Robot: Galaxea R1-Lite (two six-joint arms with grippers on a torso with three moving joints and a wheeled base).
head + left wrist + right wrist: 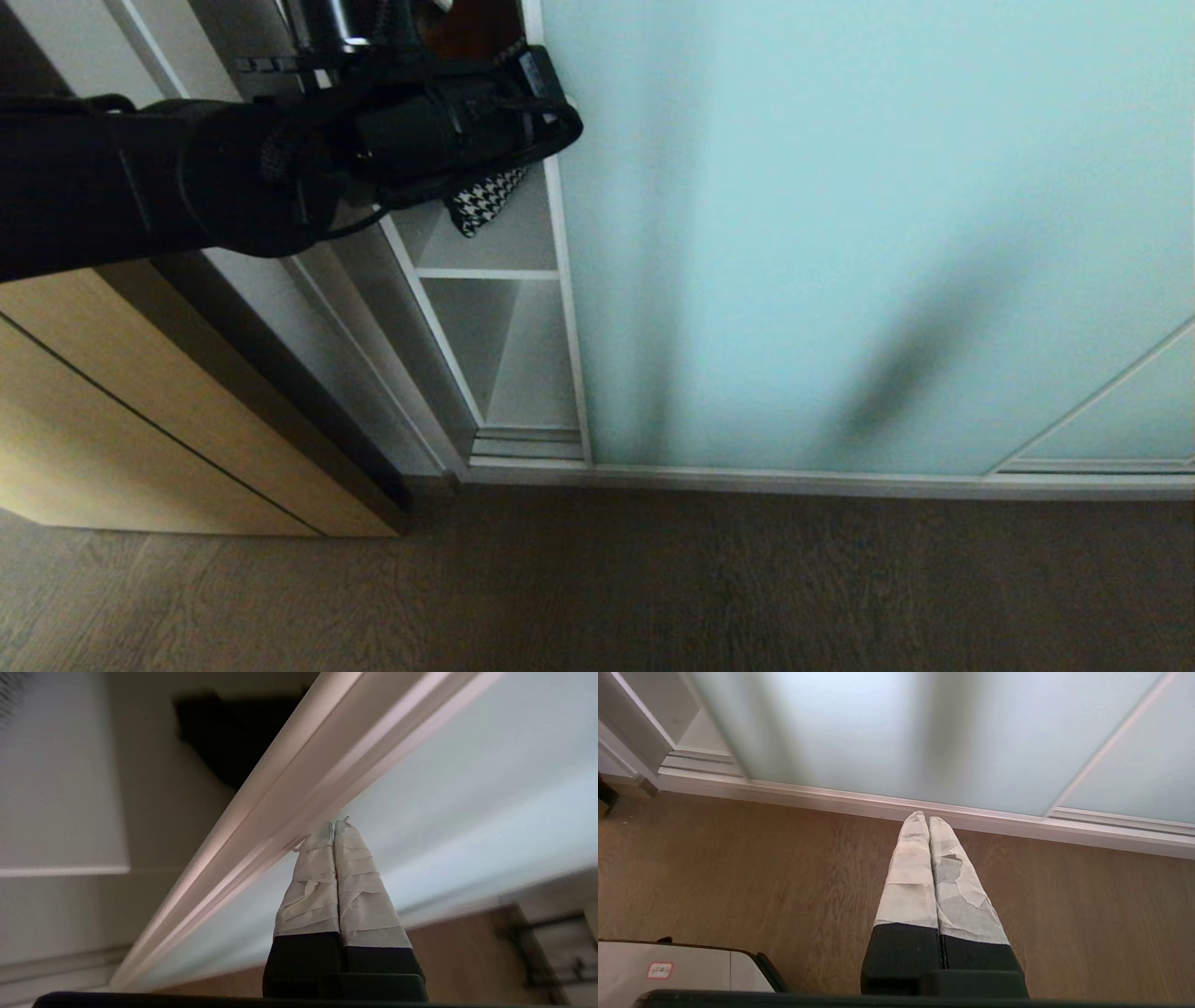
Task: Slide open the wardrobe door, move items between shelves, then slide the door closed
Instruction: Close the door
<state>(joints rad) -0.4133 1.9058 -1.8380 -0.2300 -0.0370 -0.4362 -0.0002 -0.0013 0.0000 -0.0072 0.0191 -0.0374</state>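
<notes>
Frosted aqua sliding wardrobe door (pixel 840 233): left gripper (pixel 334 828), fingers pressed together, tips touching door's silver frame edge; right gripper (pixel 924 819) pinched together, hanging above floor (pixel 738 868).

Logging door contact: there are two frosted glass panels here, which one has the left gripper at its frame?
The big near panel, the sliding wardrobe door beside the open shelves. The shut left gripper sits at its silver edge frame; the other panel lies at the far right, nowhere near it.

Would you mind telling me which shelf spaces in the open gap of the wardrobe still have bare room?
The compartment under the white shelf, between the wardrobe's side wall and the sliding door's frame, is bare down to the bottom track. The space above it is partly bare: the houndstooth cushion hangs there and the left gripper is outside, at the door's frame.
</notes>
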